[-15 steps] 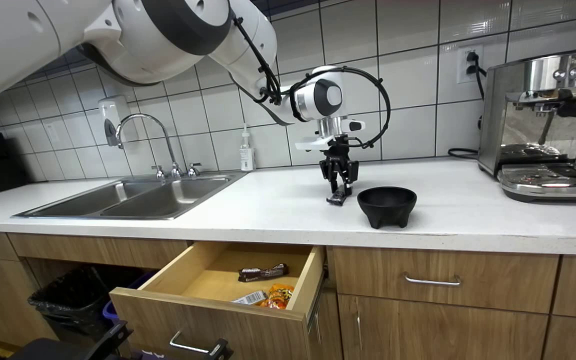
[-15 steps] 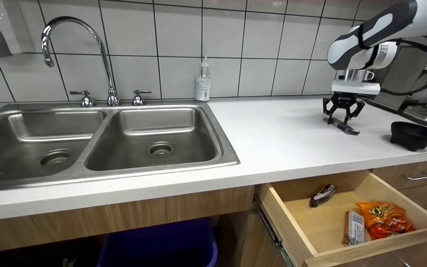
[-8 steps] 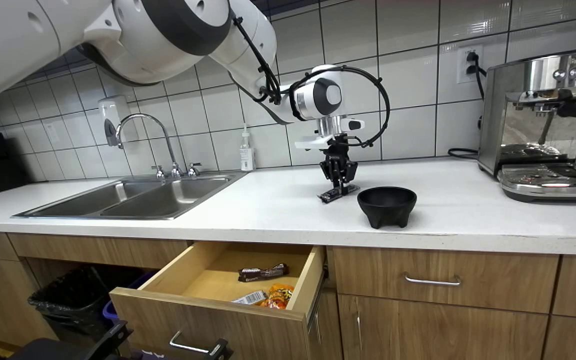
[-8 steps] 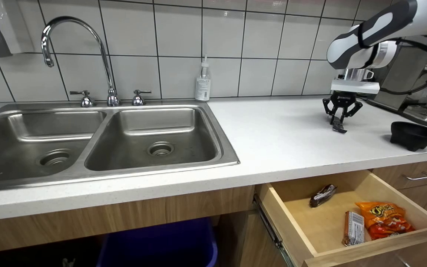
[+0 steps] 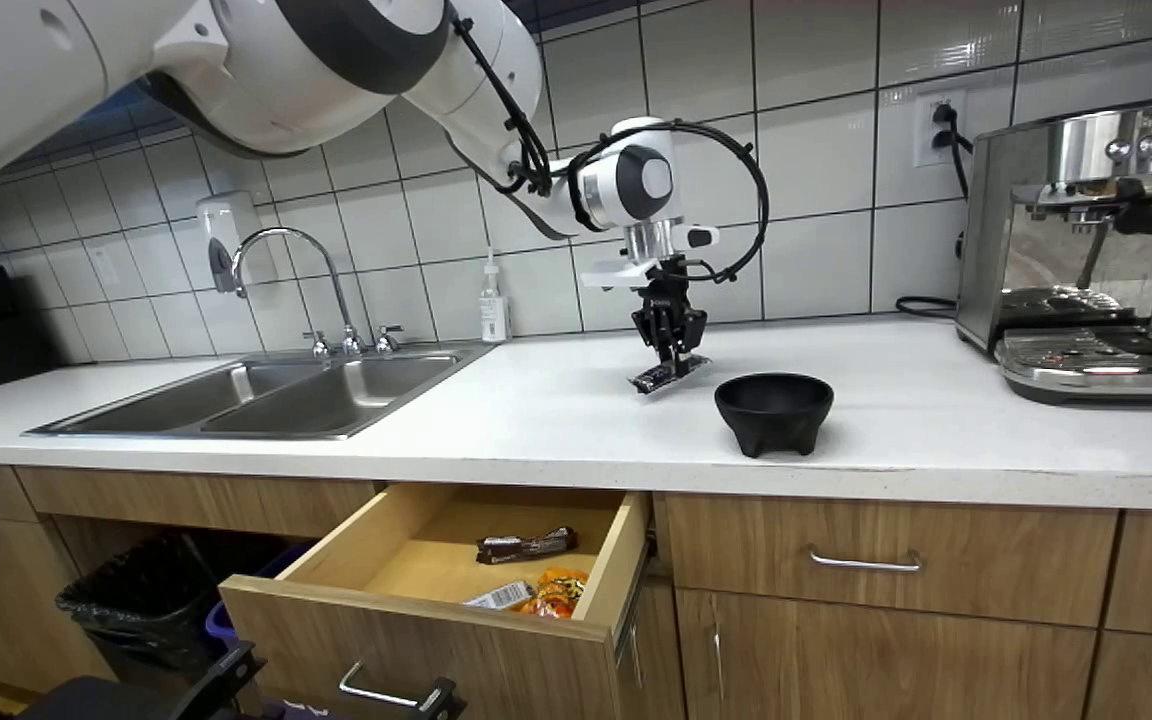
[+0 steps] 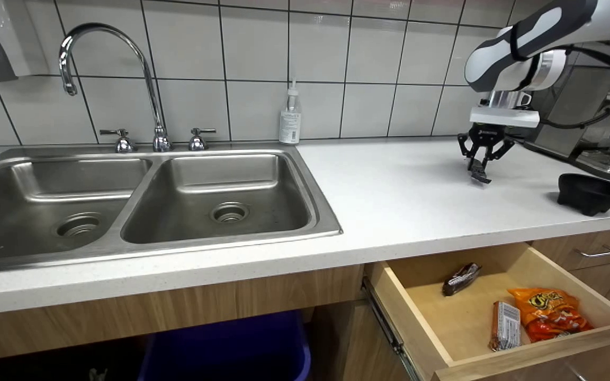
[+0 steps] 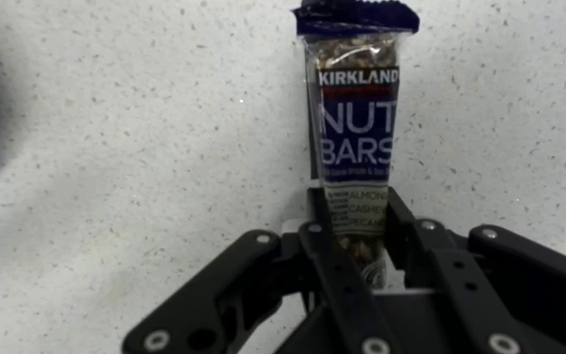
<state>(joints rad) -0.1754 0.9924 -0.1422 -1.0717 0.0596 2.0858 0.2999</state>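
Gripper (image 7: 355, 211), only narrowly parted, is clamped on the sides of 1 nut bar (image 7: 356, 128).

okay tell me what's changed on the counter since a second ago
The tool stood open over the nut bar a second ago; now it has closed on it. The nut bar turned as it was gripped, and both have since moved up a little. The bowl, the open drawer and the snacks in it stayed put.
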